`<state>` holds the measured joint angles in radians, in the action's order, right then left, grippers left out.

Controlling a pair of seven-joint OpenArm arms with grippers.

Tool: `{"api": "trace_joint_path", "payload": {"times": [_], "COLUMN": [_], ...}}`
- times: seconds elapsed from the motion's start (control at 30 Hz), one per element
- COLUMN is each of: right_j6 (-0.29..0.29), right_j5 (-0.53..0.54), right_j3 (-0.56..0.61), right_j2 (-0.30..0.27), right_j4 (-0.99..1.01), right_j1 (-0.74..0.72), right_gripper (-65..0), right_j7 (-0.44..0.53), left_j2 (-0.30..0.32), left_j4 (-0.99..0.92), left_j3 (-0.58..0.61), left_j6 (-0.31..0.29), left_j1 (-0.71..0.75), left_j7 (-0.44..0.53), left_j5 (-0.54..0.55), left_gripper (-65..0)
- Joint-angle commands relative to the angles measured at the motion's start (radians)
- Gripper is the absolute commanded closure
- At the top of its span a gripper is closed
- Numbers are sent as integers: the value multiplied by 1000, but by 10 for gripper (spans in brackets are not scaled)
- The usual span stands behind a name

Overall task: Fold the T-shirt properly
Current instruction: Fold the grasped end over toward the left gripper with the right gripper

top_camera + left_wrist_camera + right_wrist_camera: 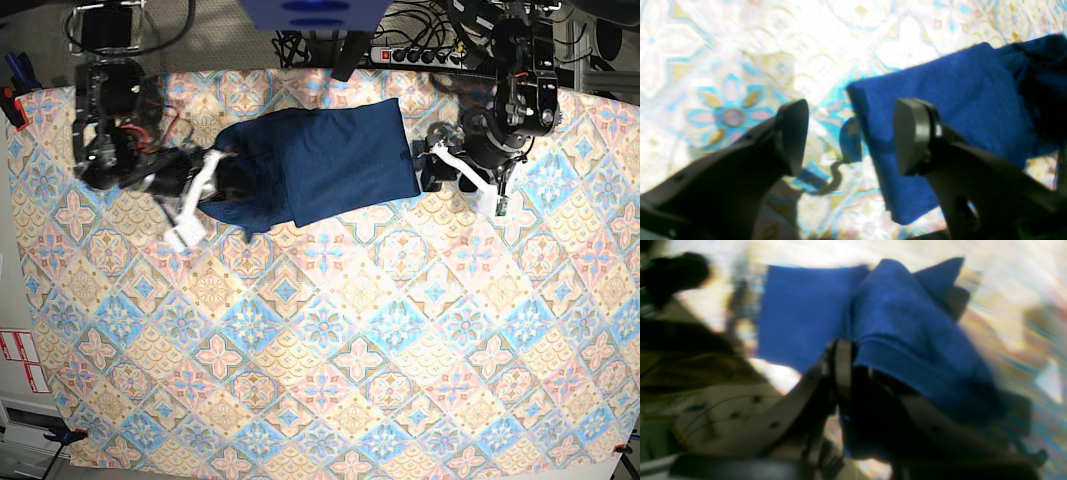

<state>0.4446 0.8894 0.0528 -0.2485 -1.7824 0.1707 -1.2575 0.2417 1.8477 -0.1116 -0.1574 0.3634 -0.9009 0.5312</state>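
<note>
The dark navy T-shirt point(330, 160) lies folded into a rough rectangle at the back middle of the patterned tablecloth point(320, 340), with its left end bunched up. My right gripper point(222, 180) is at that bunched end. In the blurred right wrist view it point(848, 370) looks shut on a fold of the T-shirt point(907, 333), which drapes over one finger. My left gripper point(425, 170) sits at the shirt's right edge. In the left wrist view it point(851, 136) is open above the cloth, with the corner of the shirt point(940, 100) lying under and between the fingertips point(793, 136).
A power strip point(430, 52) and cables lie behind the table's back edge. A red clamp point(10, 100) grips the cloth at the left edge. The pastel tablecloth covers the whole table in front of the shirt.
</note>
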Motion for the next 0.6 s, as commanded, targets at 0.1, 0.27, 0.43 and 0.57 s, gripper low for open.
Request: {"api": "trace_joint_path", "payload": {"times": [0.1, 0.27, 0.43, 0.57], "right_j6": [7, 7, 7, 49], "right_j5": [14, 9, 9, 9], "right_j3": [78, 118, 203, 262], "right_j2": [44, 87, 87, 87], "right_j4": [-24, -23, -12, 31], "right_j1": [-12, -32, -112, -175], "right_gripper": [-13, -15, -15, -15], "right_j7": [12, 8, 6, 5], "left_j2": [5, 5, 9, 9], "left_j4": [22, 22, 22, 23], "left_j3": [-3, -6, -6, -6], "left_j6": [-6, -6, -6, -6], "left_j1": [21, 46, 59, 64], "left_j7": [22, 22, 22, 22], "left_j5": [13, 13, 13, 13], "left_gripper": [-393, -393, -393, -393]}}
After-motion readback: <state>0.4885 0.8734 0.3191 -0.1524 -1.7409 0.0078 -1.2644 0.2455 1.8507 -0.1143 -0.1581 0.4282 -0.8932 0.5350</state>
